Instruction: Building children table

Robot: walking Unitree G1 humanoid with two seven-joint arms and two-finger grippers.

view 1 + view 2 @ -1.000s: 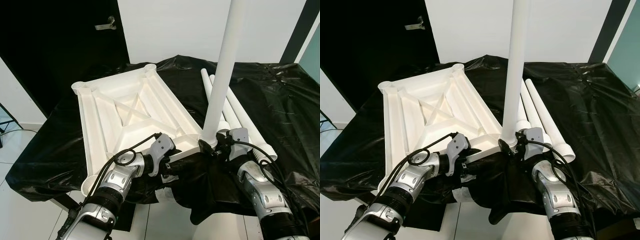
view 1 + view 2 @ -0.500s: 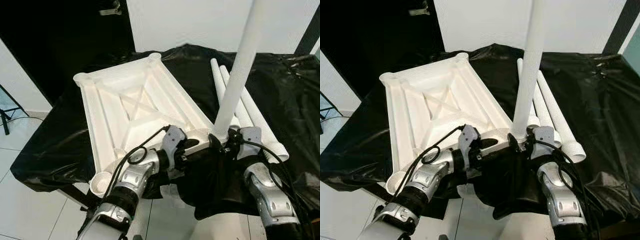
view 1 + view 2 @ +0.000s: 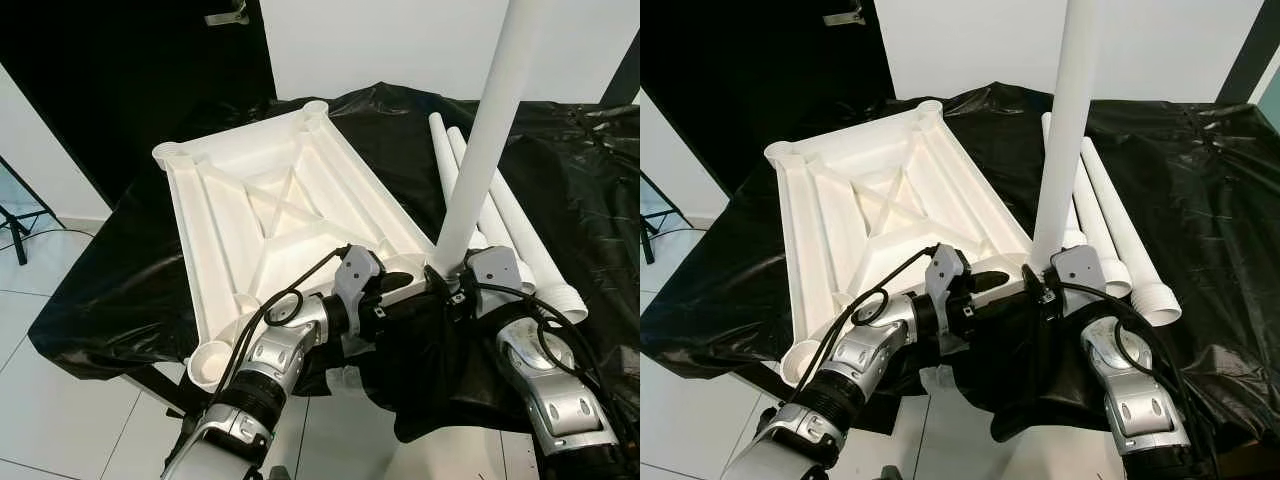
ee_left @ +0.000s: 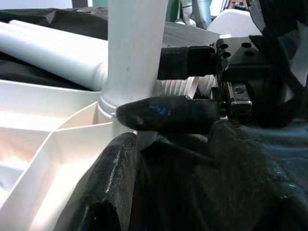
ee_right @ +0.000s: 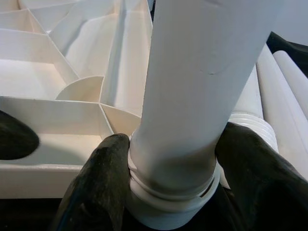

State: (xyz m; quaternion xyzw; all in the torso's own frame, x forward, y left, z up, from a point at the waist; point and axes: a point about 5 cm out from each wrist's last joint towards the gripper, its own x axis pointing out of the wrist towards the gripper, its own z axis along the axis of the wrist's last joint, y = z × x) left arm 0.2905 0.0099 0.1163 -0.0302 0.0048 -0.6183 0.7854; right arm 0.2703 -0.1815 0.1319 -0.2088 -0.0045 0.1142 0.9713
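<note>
Black plastic sheet (image 3: 150,270): glossy, wrinkled, draped over the desk, hanging past its near edge. Black door (image 3: 130,80): behind, with a metal lever handle (image 3: 228,15). White wall (image 3: 400,45): beyond the desk. Pale tiled floor (image 3: 60,400). Black stand legs (image 3: 22,215): at far left on the floor.

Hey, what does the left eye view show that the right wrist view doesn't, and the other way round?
The left eye view alone takes in the body of the left gripper at the near edge of the upturned white tabletop, the door handle and the floor tiles. The right wrist view alone shows the threaded collar at the leg's foot, between two black fingers. Both show the upright leg, held by the right gripper, and spare legs lying beside it.
</note>
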